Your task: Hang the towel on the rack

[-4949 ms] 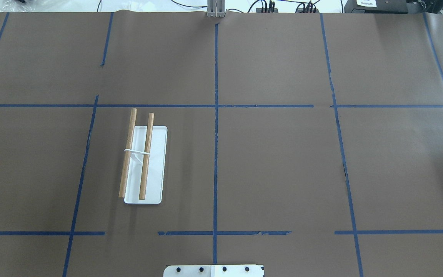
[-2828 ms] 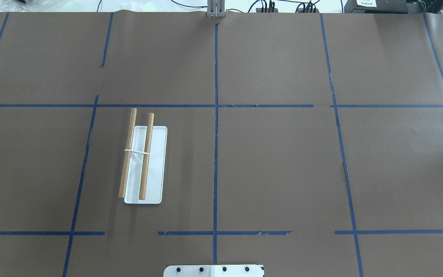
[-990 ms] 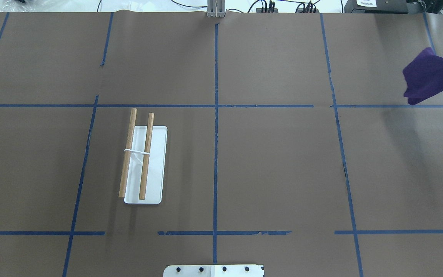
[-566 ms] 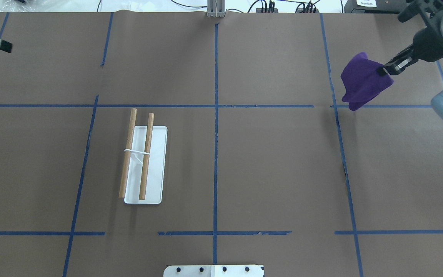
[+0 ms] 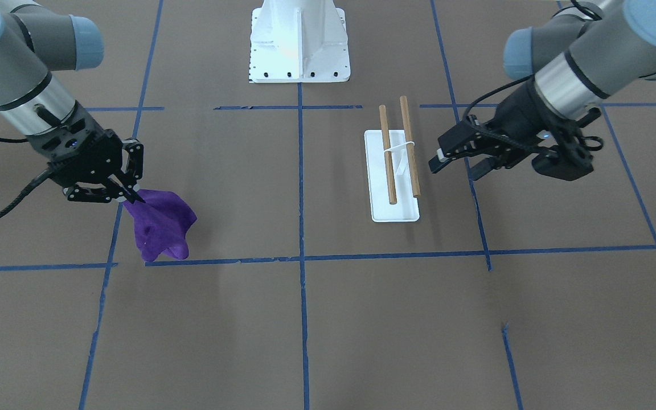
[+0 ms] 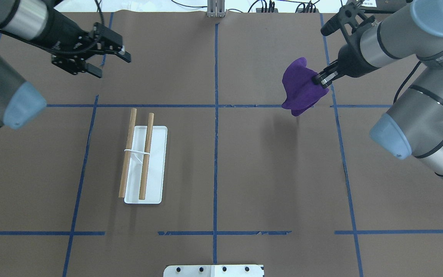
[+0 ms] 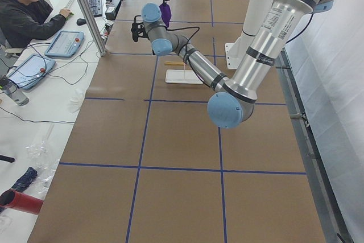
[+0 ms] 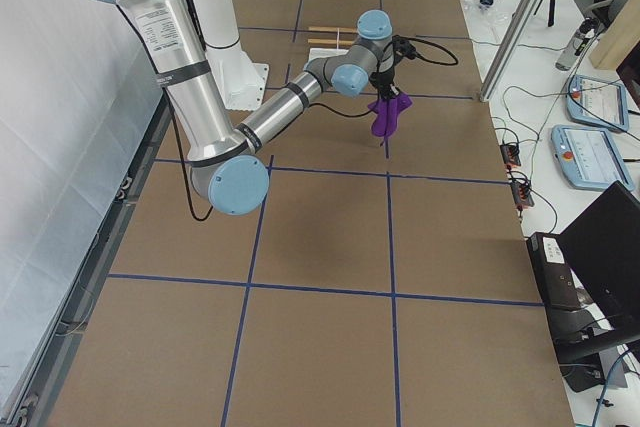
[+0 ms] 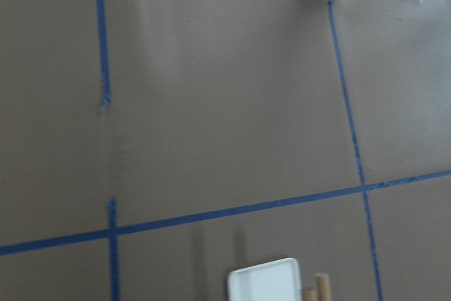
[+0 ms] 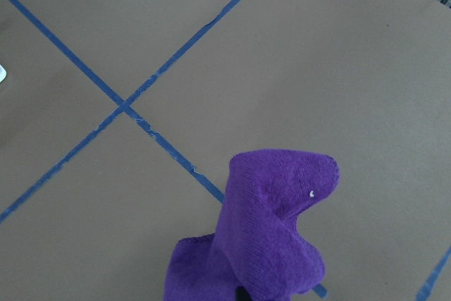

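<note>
The rack (image 6: 146,154) has two wooden dowels over a flat white base (image 6: 156,169) and stands left of centre; it also shows in the front view (image 5: 388,154). The purple towel (image 6: 300,86) hangs bunched from my right gripper (image 6: 319,79), which is shut on its upper edge, above the table at the right back. In the front view the towel (image 5: 160,228) hangs below that gripper (image 5: 128,196). My left gripper (image 6: 114,67) is open and empty, in the air behind the rack; in the front view it (image 5: 453,169) is beside the rack. The right wrist view shows the towel (image 10: 271,237) close up.
Brown paper with a blue tape grid (image 6: 216,154) covers the table. The white bolted robot pedestal (image 5: 299,45) stands at the near middle edge. An aluminium post (image 6: 216,9) and cables lie at the far edge. An operator (image 7: 23,9) sits at the far side.
My right arm has carried the towel leftward toward the table's centre line. My left arm has swung in from the far left edge to behind the rack. The rack has not moved.
</note>
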